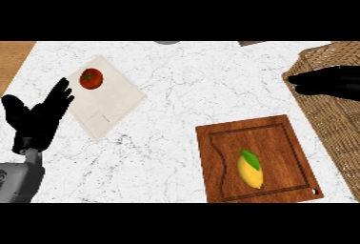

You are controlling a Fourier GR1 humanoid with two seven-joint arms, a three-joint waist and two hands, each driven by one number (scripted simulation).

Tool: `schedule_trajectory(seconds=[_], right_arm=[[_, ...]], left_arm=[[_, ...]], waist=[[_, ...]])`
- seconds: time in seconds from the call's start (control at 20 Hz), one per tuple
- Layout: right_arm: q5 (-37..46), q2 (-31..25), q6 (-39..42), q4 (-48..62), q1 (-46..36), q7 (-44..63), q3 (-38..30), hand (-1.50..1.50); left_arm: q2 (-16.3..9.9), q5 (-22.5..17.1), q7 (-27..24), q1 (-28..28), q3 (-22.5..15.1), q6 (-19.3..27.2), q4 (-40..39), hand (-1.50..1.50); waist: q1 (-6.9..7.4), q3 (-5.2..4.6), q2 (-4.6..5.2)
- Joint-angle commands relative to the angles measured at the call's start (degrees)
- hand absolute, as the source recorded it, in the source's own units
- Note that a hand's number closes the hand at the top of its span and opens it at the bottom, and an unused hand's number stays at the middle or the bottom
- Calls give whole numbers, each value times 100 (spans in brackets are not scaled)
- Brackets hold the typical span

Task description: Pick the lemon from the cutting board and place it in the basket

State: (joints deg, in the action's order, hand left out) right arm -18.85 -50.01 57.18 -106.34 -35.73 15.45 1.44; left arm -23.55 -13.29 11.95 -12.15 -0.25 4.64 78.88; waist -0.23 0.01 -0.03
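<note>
**Lemon on cutting board; both hands clear of it**

Nearest the camera, the lemon [249,169] is lying inside the grooved border of the wooden cutting board [213,157], in its lower middle area, with a green leaf at its upper end. Nothing is touching the lemon. The board is sitting at the lower right of the marble counter [190,81], its right side running just beside the basket [330,119].

The wicker basket is occupying the right edge of the view, and part of it is extending out of frame. The right hand [330,82] is hovering over the basket's upper portion as a dark shape; whether its fingers are extended or curled cannot be determined.

The left hand [38,116] is resting at the left edge, fingers straight and pointing up, released and grasping nothing. Its fingertips are overlapping the left corner of a pale mat [112,102], which is carrying a tomato [91,78] near its upper corner.

A wide band of bare counter is lying between the mat and the cutting board.
</note>
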Motion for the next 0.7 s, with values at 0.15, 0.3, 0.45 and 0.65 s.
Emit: schedule_trajectory(seconds=[0.15, 0.3, 0.45, 0.65], right_arm=[[888, 527, 485, 97, 1131, -1304, -950, -150], [1930, 1124, 299, -168, 1538, -1747, -666, -150], [2787, 1437, 14, -113, 1825, -2483, -557, -150], [3796, 1908, -873, 103, 2117, -3149, 68, -150]], left_arm=[[225, 260, -176, -190, 24, 63, -291, 0], [74, 91, -39, 231, 165, -164, 203, 0], [153, 203, -284, 319, 188, -206, 44, 0], [295, 274, -55, -181, 140, -121, -168, 0]], waist=[[-15, 7, 18], [62, 10, 11], [63, 9, 18], [69, 11, 34]])
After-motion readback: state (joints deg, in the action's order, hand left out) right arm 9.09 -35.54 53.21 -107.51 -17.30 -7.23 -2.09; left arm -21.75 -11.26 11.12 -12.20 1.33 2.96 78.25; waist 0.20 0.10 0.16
